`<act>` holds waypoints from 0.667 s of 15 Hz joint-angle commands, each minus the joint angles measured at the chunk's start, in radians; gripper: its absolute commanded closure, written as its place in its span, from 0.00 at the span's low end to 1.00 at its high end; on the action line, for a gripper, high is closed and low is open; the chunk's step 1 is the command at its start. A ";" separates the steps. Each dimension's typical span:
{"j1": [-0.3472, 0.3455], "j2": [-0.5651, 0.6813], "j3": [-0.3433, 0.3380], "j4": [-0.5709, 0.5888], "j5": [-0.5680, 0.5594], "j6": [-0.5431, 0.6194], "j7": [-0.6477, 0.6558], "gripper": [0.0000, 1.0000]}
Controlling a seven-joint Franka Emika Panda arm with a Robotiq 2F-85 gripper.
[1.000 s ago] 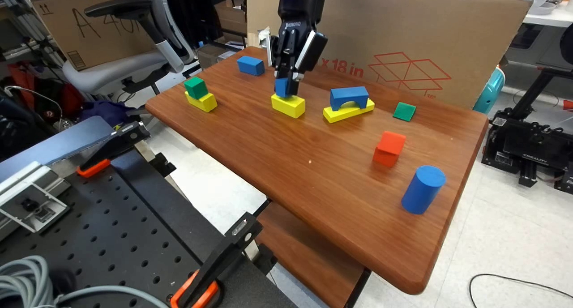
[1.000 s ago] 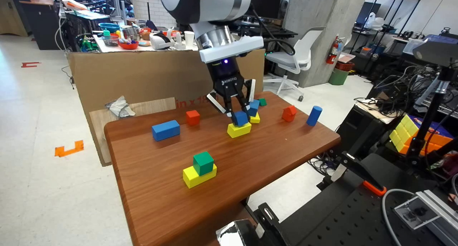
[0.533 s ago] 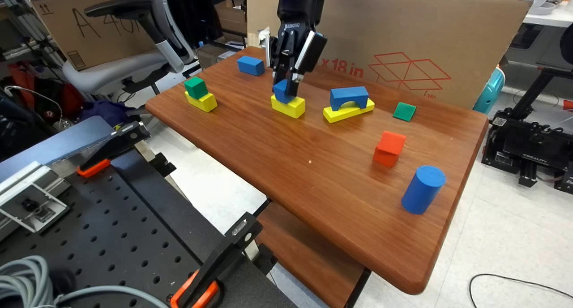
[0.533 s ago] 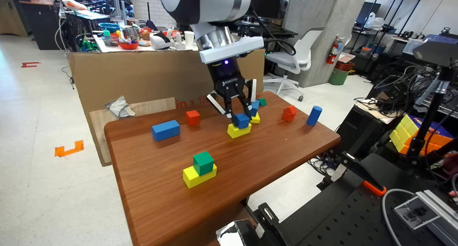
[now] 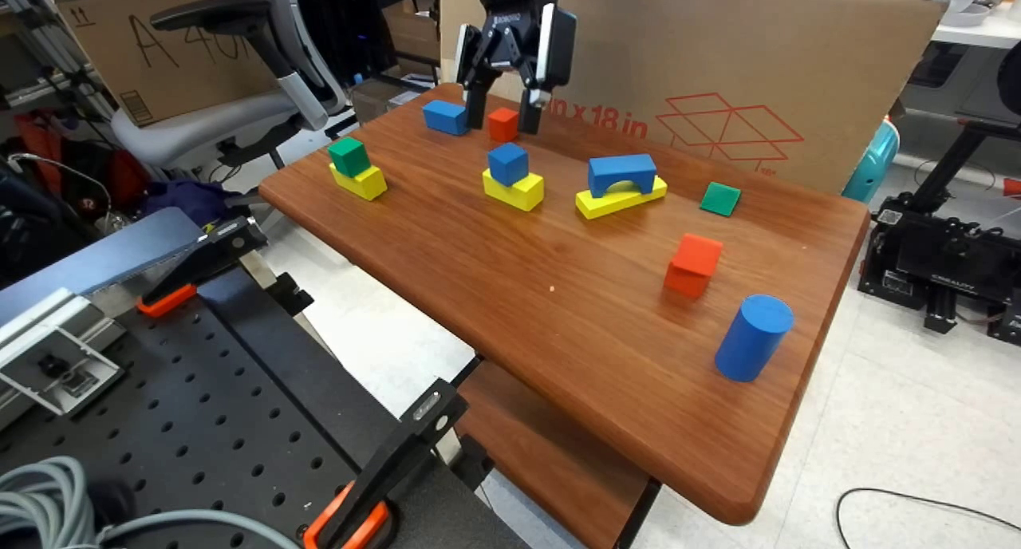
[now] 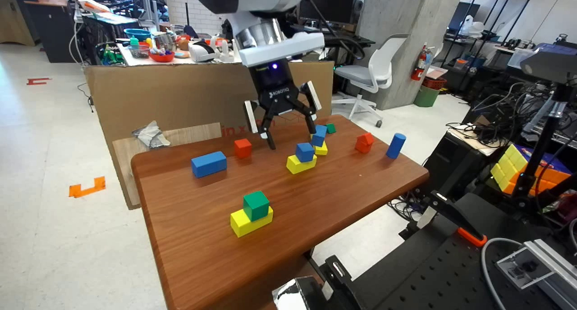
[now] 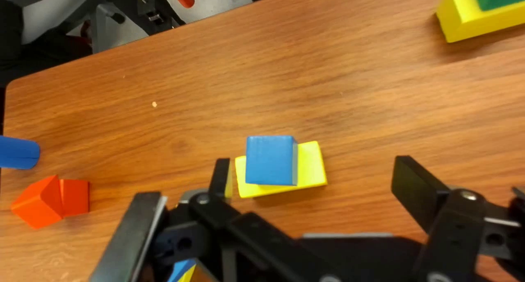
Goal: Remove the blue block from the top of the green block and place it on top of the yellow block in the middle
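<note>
The blue block [image 5: 509, 164] rests on top of the yellow block [image 5: 514, 194], the middle one of the stacks; both exterior views show it there. Seen from above in the wrist view, the blue block [image 7: 269, 160] sits turned a little against the yellow block [image 7: 312, 165], part of whose top stays bare on the right. My gripper [image 6: 291, 135] hangs above and behind this stack, apart from it. Its jaws stand wide apart, holding nothing, as the wrist view of the gripper [image 7: 313, 171] confirms. The green block sits on another yellow piece.
A red cube [image 6: 243, 148] and a long blue bar [image 6: 208, 164] lie near the gripper. The green block [image 6: 256, 205] tops another yellow piece. Beside the middle stack, a blue arch [image 5: 624, 174] lies on a yellow bar [image 5: 610, 204]. Cardboard [image 5: 718, 70] stands behind the table.
A second ago the gripper was shut on the blue block at the yellow block. It has let go, opened wide and risen backward; the blue block has turned slightly and stays on the yellow block.
</note>
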 commanded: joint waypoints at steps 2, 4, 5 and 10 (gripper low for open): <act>0.068 -0.229 0.015 -0.180 -0.039 0.057 -0.008 0.00; 0.086 -0.313 0.028 -0.246 -0.044 0.141 0.004 0.00; 0.089 -0.361 0.036 -0.298 -0.035 0.213 0.012 0.00; 0.066 -0.533 0.089 -0.484 0.076 0.349 0.032 0.00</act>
